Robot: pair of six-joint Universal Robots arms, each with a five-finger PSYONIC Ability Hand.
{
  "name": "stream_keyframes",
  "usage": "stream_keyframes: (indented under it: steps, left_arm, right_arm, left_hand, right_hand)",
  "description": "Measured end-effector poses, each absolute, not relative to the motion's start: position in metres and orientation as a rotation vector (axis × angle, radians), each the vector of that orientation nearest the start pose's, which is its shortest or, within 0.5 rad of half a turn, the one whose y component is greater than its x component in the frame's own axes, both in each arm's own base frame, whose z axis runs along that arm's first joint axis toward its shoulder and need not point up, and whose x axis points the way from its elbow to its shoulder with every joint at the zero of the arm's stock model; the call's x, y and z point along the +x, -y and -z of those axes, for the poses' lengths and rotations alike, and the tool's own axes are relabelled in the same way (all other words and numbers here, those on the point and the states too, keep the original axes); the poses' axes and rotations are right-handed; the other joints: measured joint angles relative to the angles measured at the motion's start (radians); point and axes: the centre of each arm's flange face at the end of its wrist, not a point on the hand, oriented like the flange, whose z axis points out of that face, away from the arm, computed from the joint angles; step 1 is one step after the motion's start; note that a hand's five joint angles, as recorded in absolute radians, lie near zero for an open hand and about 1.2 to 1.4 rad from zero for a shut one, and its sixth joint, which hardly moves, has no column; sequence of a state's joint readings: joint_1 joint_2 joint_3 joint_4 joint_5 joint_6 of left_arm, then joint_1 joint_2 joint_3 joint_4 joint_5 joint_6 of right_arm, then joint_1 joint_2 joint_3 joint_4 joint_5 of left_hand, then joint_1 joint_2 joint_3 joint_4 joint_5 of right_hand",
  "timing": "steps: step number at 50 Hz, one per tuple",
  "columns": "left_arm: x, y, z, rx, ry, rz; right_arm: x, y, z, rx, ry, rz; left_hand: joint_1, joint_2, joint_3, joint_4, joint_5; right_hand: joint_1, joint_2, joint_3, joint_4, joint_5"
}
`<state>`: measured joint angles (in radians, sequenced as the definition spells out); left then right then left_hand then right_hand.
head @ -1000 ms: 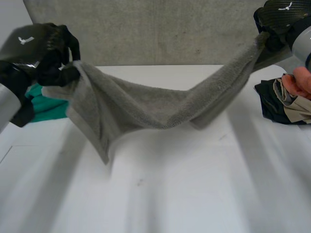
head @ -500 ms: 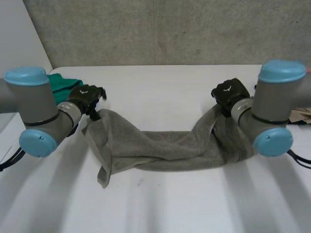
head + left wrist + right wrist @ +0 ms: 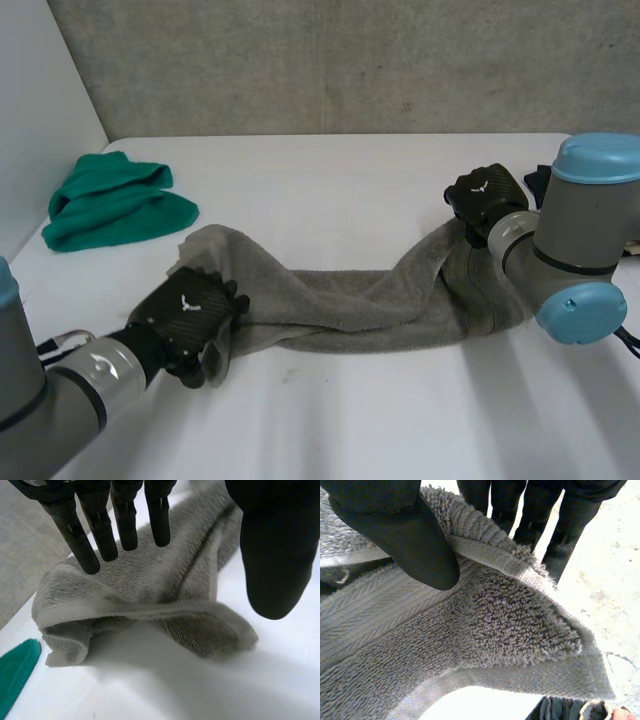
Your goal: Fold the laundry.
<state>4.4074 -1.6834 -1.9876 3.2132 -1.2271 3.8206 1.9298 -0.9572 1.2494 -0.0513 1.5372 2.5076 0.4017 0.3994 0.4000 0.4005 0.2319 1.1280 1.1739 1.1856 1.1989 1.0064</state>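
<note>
One grey towel [image 3: 350, 310] is counted, laid from left to right across the middle. One green cloth [image 3: 110, 205] is counted at the far left. One heap of dark and pale clothing [image 3: 555, 711] is seen at the right, and the pieces in it cannot be counted. One white table [image 3: 330, 170] is counted. Two black hands are counted, the left hand [image 3: 190, 325] and the right hand [image 3: 485, 195]. Two arms are counted, the left arm [image 3: 60, 400] and the right arm [image 3: 585, 240].

Head camera looks down; wrist cameras closely share towel [image 3: 165, 580].
</note>
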Motion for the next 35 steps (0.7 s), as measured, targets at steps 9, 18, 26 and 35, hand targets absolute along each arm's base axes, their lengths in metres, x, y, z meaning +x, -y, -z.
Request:
stream_keyframes:
  steps: [9, 18, 26, 35]
  left_arm:
    - [-0.232, 0.211, -0.138, 1.614, -2.074, 1.752]
    - [-0.243, 0.223, -0.116, 1.709, -1.979, 1.785]
    - [-0.248, 0.232, -0.116, 1.705, -1.923, 1.822]
    - [-0.229, 0.243, -0.202, 1.303, -1.927, 2.050]
  right_arm:
    - [0.265, 0.331, -0.179, -1.262, -2.281, 1.975]
    - [0.256, 0.329, -0.171, -1.233, -2.314, 1.939]
    - [0.245, 0.332, -0.177, -1.218, -2.344, 1.946]
    - [0.210, 0.324, -0.241, -1.419, -2.397, 1.987]
  left_hand:
    - [0.131, 0.127, 0.128, 0.132, 0.126]
    - [0.380, 0.355, 0.353, 0.355, 0.344]
    - [0.765, 0.794, 0.788, 0.794, 0.750]
    - [0.765, 0.794, 0.788, 0.798, 0.750]
  right_hand:
    - [0.000, 0.000, 0.000, 0.000, 0.000]
    - [0.000, 0.000, 0.000, 0.000, 0.000]
    - [0.000, 0.000, 0.000, 0.000, 0.000]
    - [0.000, 0.000, 0.006, 0.000, 0.000]
